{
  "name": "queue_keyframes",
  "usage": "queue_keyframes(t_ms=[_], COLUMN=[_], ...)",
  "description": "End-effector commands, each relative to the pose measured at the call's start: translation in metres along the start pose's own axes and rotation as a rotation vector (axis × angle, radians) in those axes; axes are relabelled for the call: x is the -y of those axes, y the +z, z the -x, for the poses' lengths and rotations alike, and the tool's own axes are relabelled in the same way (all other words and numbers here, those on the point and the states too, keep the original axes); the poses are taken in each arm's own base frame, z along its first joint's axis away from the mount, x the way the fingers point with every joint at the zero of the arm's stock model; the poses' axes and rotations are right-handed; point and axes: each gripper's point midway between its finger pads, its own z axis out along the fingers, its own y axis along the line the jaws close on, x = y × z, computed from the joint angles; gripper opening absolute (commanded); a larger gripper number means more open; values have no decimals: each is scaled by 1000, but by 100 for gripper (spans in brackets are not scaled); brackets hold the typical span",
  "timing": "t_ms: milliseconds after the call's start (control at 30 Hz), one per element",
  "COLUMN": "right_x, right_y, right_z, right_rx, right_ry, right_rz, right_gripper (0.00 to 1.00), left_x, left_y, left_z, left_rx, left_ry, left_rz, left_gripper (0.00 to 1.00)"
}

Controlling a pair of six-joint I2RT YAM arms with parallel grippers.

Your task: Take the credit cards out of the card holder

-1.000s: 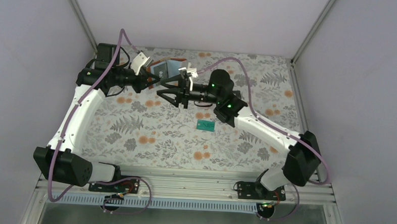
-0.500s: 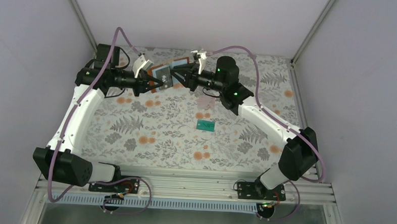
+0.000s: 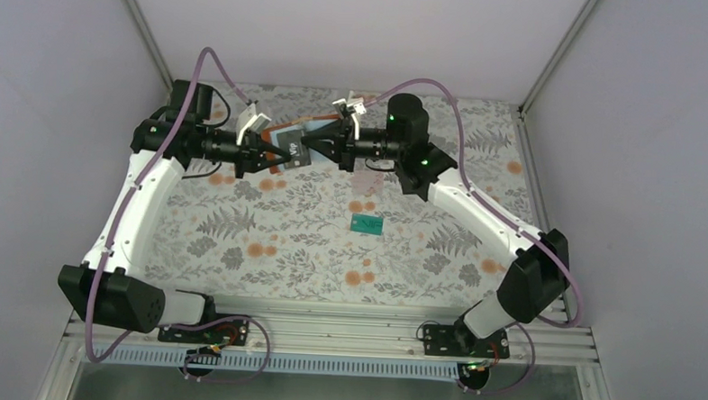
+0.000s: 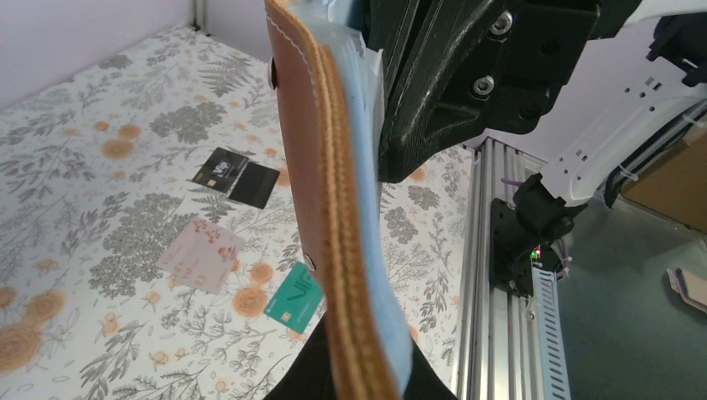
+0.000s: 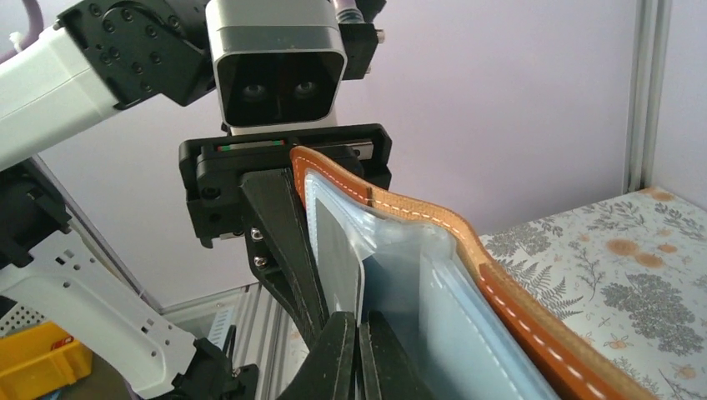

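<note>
Card holder (image 4: 313, 167): off the tabletop (image 4: 100, 125), in the air between the two sets of jaws. It stands on edge. The rust-brown leather faces away from the right jaws and the pale blue-grey lining faces towards them.

Left gripper (image 3: 271, 153): jaws clamped on one edge of the holder. In the left wrist view the leather rises straight out from between them.

Right gripper (image 3: 312, 144): jaws narrowed to a slit, reaching into the open fold from the opposite side. A thin inner leaf is pinched between them. In the right wrist view a clear pocket (image 5: 392, 258) sits just beside the tips, with a dark panel (image 5: 338, 250) next to it. Cannot tell whether the pinched leaf is a card or only pocket wall.

The two sets of jaws point at each other, tips nearly meeting, with only the holder between.

Cards: all three lie flat on the tabletop, below the jaws and well apart from the holder.
- Pink card (image 4: 200, 258): past the left jaws' tips. In the top view it lies partly under the right wrist, behind the right jaws.
- Teal card (image 4: 293, 297): just beside the pink one, not touching it. It lies on the arm-base side of both sets of jaws.
- Black card (image 4: 235, 177): white marks on one end. It lies farther from the left jaws than the pink card, with a gap between the two.
</note>
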Motion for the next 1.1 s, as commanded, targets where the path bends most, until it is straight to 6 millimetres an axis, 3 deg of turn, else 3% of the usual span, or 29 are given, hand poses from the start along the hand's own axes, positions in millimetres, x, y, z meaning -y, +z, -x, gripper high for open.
queue_keyframes(t_ms=[0, 133, 267, 533, 667, 767, 867, 1067], right_x=[-21, -21, -15, -16, -12, -11, -14, -9], right_y=[-9, -20, -32, -37, -44, -42, -32, -32], right_z=[0, 7, 11, 15, 15, 5, -6, -14], right_rx=[-33, -34, -34, -37, -45, -63, -90, -95], right_ry=[-44, -55, -67, -70, -76, -39, -9, -16], right_rz=[60, 45, 1, -4, -18, 42, 95, 63], right_gripper=[4, 4, 4, 4, 4, 15, 15, 18], left_x=[24, 30, 32, 31, 31, 32, 33, 34], left_y=[-5, -6, -7, -6, -7, -7, -7, -8], left_z=[21, 21, 21, 20, 21, 22, 23, 23], left_rx=[70, 78, 79, 75, 74, 77, 81, 84], left_ry=[107, 120, 127, 119, 123, 127, 127, 131], left_rz=[-79, -105, -106, -106, -100, -105, -116, -119], left_gripper=[9, 25, 26, 3, 3, 2, 2, 2])
